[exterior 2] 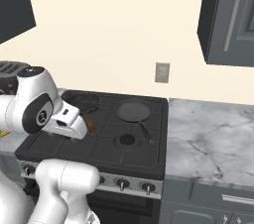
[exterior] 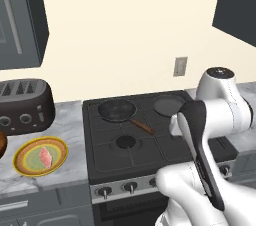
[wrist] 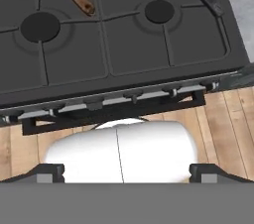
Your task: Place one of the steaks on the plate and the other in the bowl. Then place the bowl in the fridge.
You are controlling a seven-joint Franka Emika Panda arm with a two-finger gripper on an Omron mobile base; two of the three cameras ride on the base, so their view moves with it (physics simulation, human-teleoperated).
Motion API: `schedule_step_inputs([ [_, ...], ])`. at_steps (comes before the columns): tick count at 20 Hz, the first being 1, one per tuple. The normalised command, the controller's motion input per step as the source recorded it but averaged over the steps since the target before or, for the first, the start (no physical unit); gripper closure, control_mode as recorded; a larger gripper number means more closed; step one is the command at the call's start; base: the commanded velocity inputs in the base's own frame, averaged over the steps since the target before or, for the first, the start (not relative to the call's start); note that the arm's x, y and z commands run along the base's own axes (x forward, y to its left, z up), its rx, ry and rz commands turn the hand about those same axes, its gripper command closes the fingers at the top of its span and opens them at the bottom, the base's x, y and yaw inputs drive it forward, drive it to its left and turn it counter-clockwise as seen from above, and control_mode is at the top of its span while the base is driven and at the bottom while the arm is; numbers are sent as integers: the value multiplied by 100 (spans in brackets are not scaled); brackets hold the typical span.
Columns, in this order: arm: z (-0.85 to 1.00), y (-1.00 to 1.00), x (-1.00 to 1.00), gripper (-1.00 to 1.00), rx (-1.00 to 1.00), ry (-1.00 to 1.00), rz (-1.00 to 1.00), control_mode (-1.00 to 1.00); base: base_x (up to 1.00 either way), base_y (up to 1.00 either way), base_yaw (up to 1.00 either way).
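One steak (exterior: 46, 157), pinkish-red, lies flat on the yellow-rimmed plate (exterior: 22, 162) on the marble counter left of the stove. At the left edge of the left base view a sliver of the dark reddish-brown bowl (exterior: 1, 145) shows; its inside is cut off. The fridge is out of view. My gripper (wrist: 127, 172) is open, its fingertips (wrist: 49, 171) spread wide with nothing between them. It hangs in front of the stove's front edge, well right of the plate, looking down at the burners and the wooden floor.
A black stove (exterior: 150, 145) holds a frying pan (exterior: 117, 110) with a wooden handle (exterior: 143, 127) and a second dark pan (exterior: 169, 104). A dark toaster (exterior: 22, 106) stands behind the plate. Marble counter (exterior 2: 213, 139) extends right of the stove.
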Motion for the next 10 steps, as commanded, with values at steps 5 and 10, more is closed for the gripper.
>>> schedule_step_inputs([
  [5,0,0,0,-100,0,0,0,100,-60,13,4],
  [10,0,0,0,-100,0,0,0,100,-37,66,31],
])
